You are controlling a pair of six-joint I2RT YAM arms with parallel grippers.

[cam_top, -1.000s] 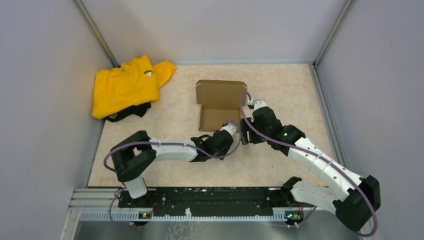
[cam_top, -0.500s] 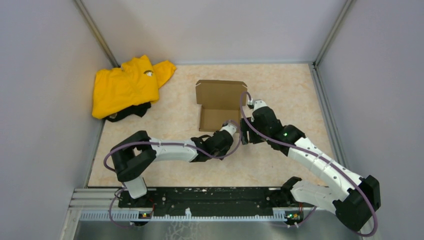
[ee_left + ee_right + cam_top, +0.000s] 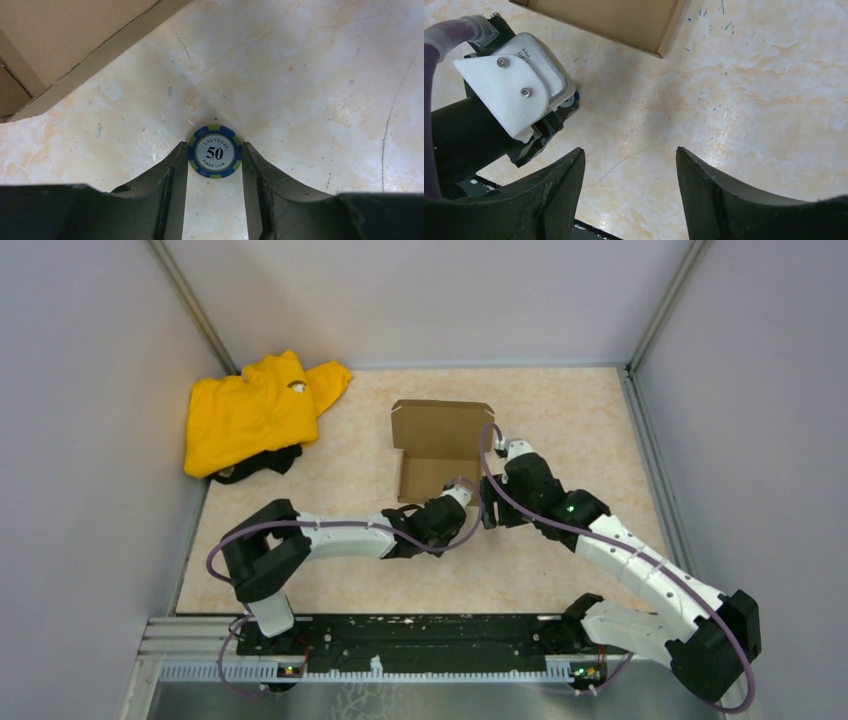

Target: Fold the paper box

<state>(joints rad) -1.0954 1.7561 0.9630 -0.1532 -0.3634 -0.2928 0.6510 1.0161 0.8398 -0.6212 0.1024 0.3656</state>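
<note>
The paper box (image 3: 440, 448) is plain brown cardboard, lying open on the table's middle with its lid flap standing at the far side. Its edge shows in the left wrist view (image 3: 60, 45) and in the right wrist view (image 3: 614, 20). My left gripper (image 3: 466, 492) is in front of the middle of the box's near edge. In the left wrist view, my left gripper (image 3: 214, 148) has its fingertips against both sides of a blue and green poker chip (image 3: 215, 152) marked 50, which lies flat on the table. My right gripper (image 3: 488, 516) is open and empty just right of the left wrist, over bare table (image 3: 630, 150).
A yellow cloth garment (image 3: 255, 410) lies bunched in the far left corner over something dark. Grey walls close in the table on the left, back and right. The left wrist camera housing (image 3: 509, 85) sits close to my right gripper's left finger.
My left arm has shifted slightly, its forearm stretching a little further toward the box. The right arm and the box have not moved.
</note>
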